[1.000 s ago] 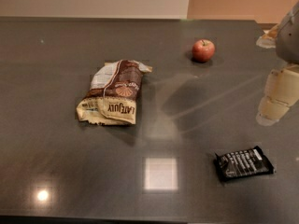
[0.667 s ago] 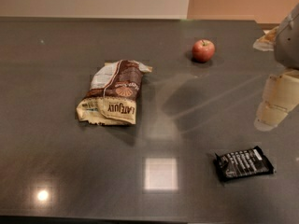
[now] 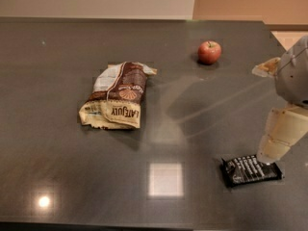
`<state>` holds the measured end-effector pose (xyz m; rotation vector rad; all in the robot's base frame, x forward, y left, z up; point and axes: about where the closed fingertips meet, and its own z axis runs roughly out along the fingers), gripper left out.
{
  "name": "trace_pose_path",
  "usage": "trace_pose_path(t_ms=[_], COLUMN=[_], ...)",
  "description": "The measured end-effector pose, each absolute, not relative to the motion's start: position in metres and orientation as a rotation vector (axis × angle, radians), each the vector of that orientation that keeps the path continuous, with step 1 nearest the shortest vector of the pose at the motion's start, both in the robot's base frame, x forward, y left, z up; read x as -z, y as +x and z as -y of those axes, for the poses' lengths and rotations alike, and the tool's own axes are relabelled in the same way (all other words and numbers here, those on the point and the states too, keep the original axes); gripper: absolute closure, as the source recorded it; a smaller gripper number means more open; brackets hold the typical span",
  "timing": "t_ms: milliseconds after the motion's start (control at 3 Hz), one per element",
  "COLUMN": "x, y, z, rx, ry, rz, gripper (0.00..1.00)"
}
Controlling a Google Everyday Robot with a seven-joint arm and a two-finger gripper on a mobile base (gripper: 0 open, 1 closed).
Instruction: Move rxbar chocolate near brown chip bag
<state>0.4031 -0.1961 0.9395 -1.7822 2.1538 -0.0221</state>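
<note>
The rxbar chocolate (image 3: 251, 170), a small flat black wrapper with white lettering, lies on the dark table near the front right. The brown chip bag (image 3: 117, 96), wrinkly, brown and cream, lies left of the middle, far from the bar. My gripper (image 3: 274, 146) hangs at the right edge of the view, its cream-coloured fingertip just above the bar's right end. It holds nothing that I can see.
A red apple (image 3: 209, 52) sits at the back right of the dark table (image 3: 57, 167). A pale wall runs behind the table's far edge. Bright light reflections show on the front of the table.
My gripper has come down and a little to the left, closer to the rxbar chocolate. The bar, bag and apple have not moved.
</note>
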Motion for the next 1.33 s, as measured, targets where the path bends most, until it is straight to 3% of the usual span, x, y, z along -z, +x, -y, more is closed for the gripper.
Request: trace_pose_path(t_ms=[1333], x=[-0.849], y=[0.357], z=[0.204], rx=[-0.17], ry=[-2.082], rz=[-2.032], gripper=[0.0])
